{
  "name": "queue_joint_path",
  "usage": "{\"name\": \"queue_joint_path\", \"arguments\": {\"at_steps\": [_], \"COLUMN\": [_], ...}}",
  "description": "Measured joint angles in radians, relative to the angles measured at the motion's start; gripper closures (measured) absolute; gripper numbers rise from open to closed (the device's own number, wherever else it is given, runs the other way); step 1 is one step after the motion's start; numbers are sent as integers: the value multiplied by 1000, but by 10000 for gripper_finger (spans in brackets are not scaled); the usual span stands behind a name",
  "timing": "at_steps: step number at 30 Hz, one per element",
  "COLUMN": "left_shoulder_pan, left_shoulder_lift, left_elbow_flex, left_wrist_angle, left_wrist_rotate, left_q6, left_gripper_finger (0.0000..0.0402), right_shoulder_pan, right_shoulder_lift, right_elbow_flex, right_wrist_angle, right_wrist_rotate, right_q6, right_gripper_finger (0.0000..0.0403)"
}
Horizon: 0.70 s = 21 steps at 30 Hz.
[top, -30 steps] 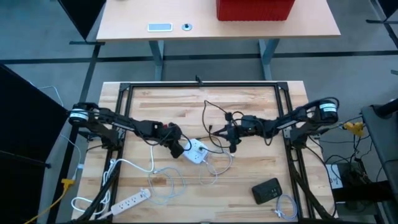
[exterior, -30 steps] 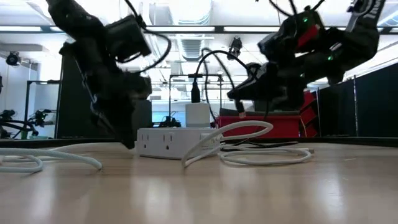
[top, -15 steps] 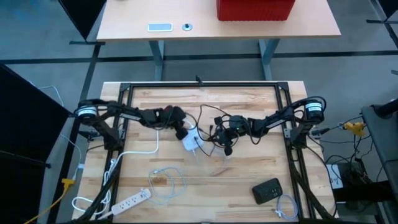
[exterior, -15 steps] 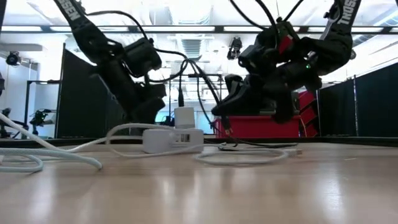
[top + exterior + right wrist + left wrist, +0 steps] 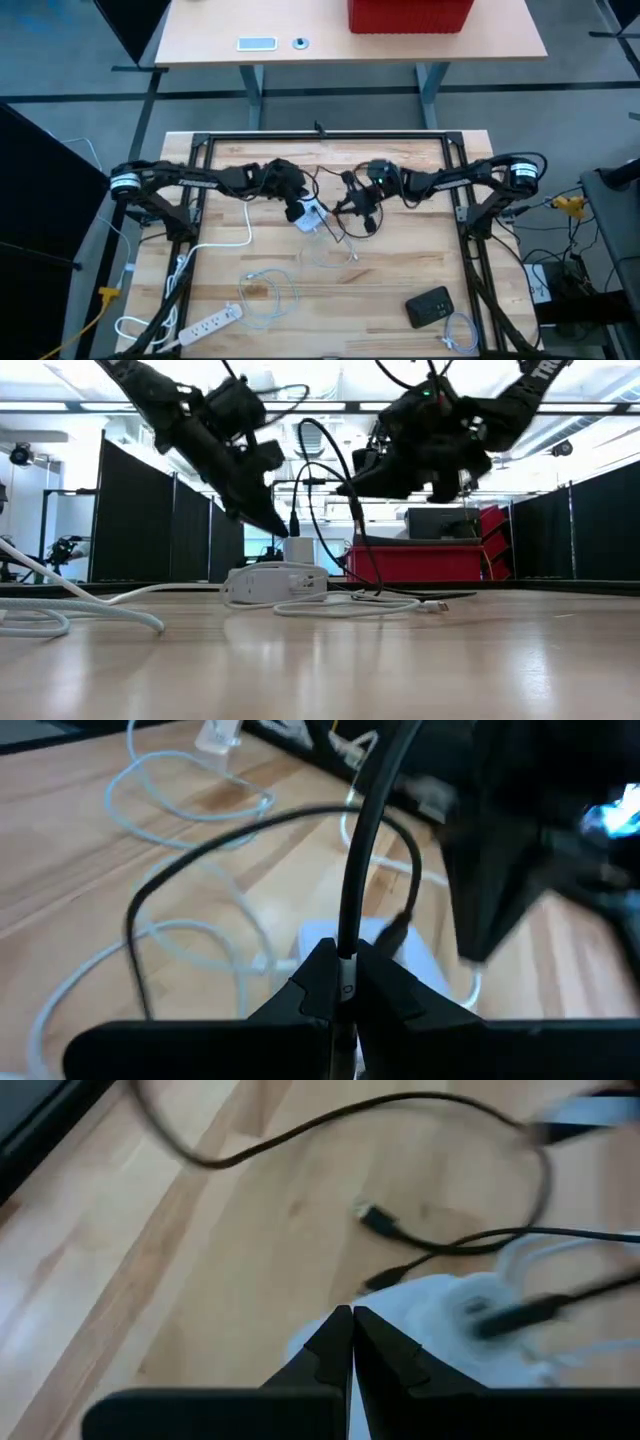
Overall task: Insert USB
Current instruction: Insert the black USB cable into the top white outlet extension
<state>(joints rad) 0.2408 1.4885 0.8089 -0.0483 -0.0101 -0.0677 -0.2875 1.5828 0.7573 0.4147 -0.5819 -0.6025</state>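
A white power block (image 5: 311, 216) lies flat on the wooden table near its middle, with a white adapter (image 5: 299, 550) standing on it. My left gripper (image 5: 292, 200) is shut and hangs just above the block's left side, as the low view (image 5: 274, 525) and the left wrist view (image 5: 352, 1322) show. My right gripper (image 5: 352, 207) is raised to the right of the block and is shut on a black cable (image 5: 358, 860). The cable loops over the block (image 5: 320, 445) and trails down onto the table (image 5: 372, 565). My right gripper pinches the black cable (image 5: 347, 948) between its two fingers, which lie across it. The fingers slant down from the table's right side. The held stretch is lifted clear of the table. One part arches up past the fingers and the other hangs slack down to the table (image 5: 385, 592).
Loose white cables (image 5: 265, 295) and a white power strip (image 5: 210, 322) lie at the near left. A black device (image 5: 430, 305) lies at the near right. A white cable (image 5: 380, 605) curls on the table by the block. A black frame (image 5: 320, 137) edges the table.
My left gripper has gone toward the far edge and risen from table level to above the block. The white block has slid toward the far edge. My right gripper has risen and gone toward the far edge with the black cable, which now hangs below it.
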Motion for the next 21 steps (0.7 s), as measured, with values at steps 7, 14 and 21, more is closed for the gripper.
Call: {"name": "queue_joint_path", "arguments": {"at_steps": [7,14,21], "left_shoulder_pan": [-81,-145,-150], "left_shoulder_lift": [-119,-169,-149], "left_elbow_flex": [-1,-2,-2], "left_wrist_angle": [71,257,296], "left_wrist_rotate": [1,31,28], "left_q6": [77,355,469], "left_gripper_finger": [402,401,376], "right_shoulder_pan": [-41,-40,-41], "right_shoulder_lift": [-28,-10,-15], "right_elbow_flex": [126,281,329], "right_wrist_angle": [-290,-532,-558], "right_wrist_rotate": [-160,-213,-215], "right_q6": [-23,56,148], "right_gripper_finger": [394,394,394]}}
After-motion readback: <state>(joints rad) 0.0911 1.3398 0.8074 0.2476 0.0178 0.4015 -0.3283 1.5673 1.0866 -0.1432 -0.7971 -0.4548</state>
